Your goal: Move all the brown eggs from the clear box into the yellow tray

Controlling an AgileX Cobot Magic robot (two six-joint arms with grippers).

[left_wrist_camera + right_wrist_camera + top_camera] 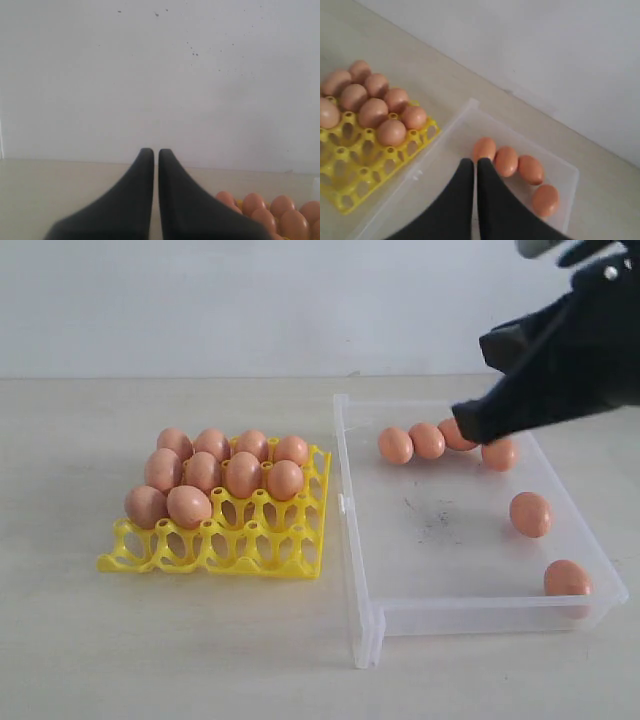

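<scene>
Pale table [200,640], 10 brown eggs [243,475] in yellow tray [250,550], clear box [480,615] beside

A pale beige table [200,650] with a matte, faintly mottled top fills the lower part of the scene. Directly behind the table rises a plain off-white wall [240,300], meeting it in a straight seam. Small dark specks [193,50] dot the wall well above the table. The light is soft and even.

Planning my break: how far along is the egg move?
Ten eggs sit in the yellow tray. Nothing is in hand: the right gripper is shut and empty over the clear box. Six eggs are left in it.
</scene>
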